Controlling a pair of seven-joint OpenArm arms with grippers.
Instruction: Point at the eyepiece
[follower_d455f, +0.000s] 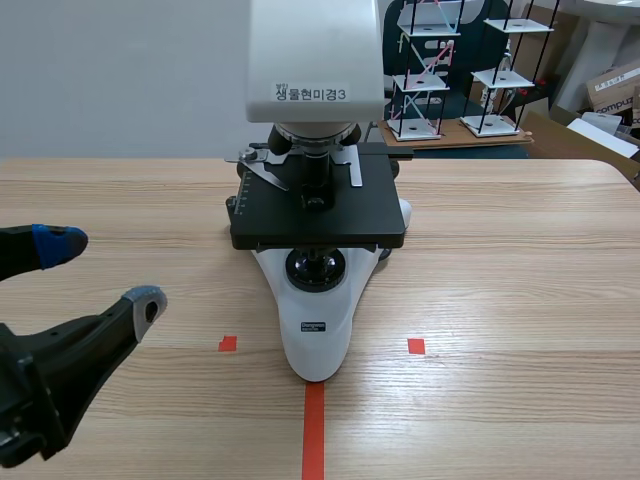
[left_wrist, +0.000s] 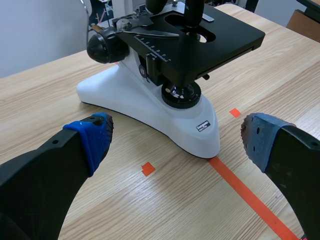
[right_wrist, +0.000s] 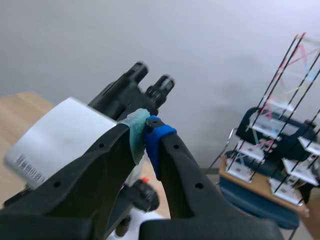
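- Left jaws spread wide, low over the tabletop (follower_d455f: 520, 300), pads (left_wrist: 95, 137) short of the microscope (follower_d455f: 318, 330) base's front edge, bare wood between.
- Right jaws pressed together on nothing, raised, tips just under the twin eyepiece (right_wrist: 161, 86) atop the microscope; contact unclear.

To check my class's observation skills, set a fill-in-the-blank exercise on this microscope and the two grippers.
The left gripper has its fingers ____.
The right gripper has its fingers ____, with the eyepieces just ahead of it.
The microscope carries ____ eyepieces.
Missing words: open; shut; two.
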